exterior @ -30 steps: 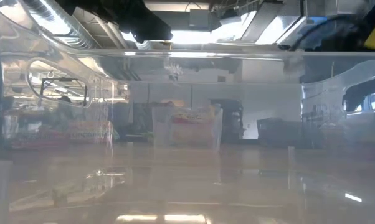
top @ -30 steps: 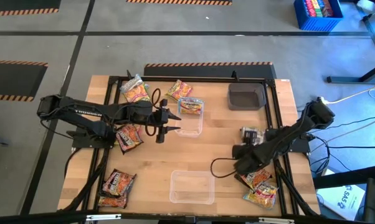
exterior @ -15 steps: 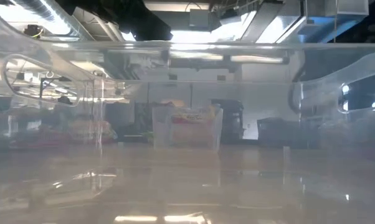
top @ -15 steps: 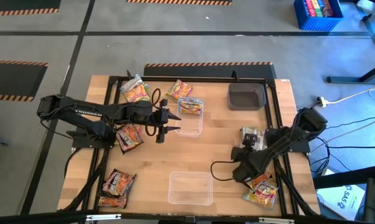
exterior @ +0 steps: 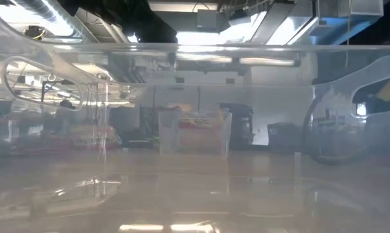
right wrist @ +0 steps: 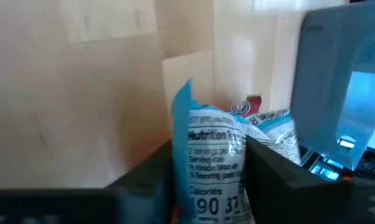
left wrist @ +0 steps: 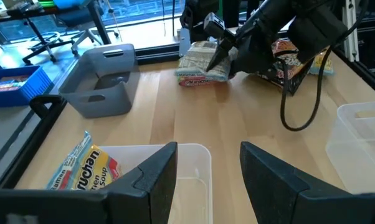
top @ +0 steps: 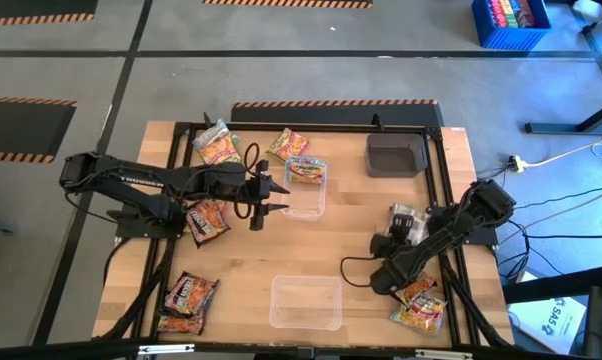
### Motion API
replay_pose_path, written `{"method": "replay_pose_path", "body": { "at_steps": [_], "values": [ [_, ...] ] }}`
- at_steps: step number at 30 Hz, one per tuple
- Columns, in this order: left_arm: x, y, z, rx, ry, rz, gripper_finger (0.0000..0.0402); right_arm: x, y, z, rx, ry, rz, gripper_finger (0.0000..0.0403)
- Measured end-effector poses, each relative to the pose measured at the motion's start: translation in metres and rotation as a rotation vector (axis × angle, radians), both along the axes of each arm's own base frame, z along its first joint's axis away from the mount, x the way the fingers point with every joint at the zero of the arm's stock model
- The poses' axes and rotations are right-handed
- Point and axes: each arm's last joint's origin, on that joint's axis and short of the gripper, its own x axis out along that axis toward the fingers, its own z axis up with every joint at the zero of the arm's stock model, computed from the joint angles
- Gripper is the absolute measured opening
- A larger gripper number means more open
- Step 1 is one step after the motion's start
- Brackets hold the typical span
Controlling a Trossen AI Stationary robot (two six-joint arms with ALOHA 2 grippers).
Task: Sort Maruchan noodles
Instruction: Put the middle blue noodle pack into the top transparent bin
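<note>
Maruchan noodle packets lie flat around the table: two at the far left [top: 216,146] [top: 287,143], one by the left arm [top: 206,218], two at the near left corner [top: 188,294], one pale one [top: 402,219] and more at the near right [top: 421,303]. One yellow packet [left wrist: 86,169] lies in the far clear tub [top: 319,200]. My left gripper [top: 278,195] hovers open over that tub's rim. My right gripper [top: 380,279] is low beside the near-right packets, closing on a pale blue packet [right wrist: 217,155]. My right gripper has a pale blue packet between its two fingers [right wrist: 147,177]; the printed nutrition panel [right wrist: 215,146] faces the camera. The packet stands on edge between the fingers, its blue sealed end [right wrist: 182,99] sticking out past the fingertips. Whether any part still lies on the table is hidden by the arm.
A second clear tub [top: 306,303] stands at the near middle, close to the right gripper and its cable loop [top: 355,270]. A dark grey tray [top: 395,155] sits at the far right. Bare wood lies between the two tubs.
My right arm has stretched and sunk toward the near edge and the table's left, bringing its gripper closer to the near clear tub. That tub has shifted a little toward the left. The left arm has kept still.
</note>
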Motion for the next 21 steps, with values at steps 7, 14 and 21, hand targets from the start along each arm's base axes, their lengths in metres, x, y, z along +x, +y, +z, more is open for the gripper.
{"method": "replay_pose_path", "body": {
  "at_steps": [7,14,21],
  "values": [
    [0.000,0.000,0.000,-0.001,-0.001,0.000,0.0169,-0.002,-0.001,0.007,-0.017,0.017,-0.015,0.0042],
    [0.000,0.000,0.000,-0.001,-0.002,0.000,0.0169,0.003,0.001,0.044,0.001,-0.088,-0.004,0.0046],
    [0.000,0.000,0.000,-0.006,-0.002,0.002,0.0169,-0.007,-0.009,0.102,0.109,-0.332,0.005,0.0036]
  ]
}}
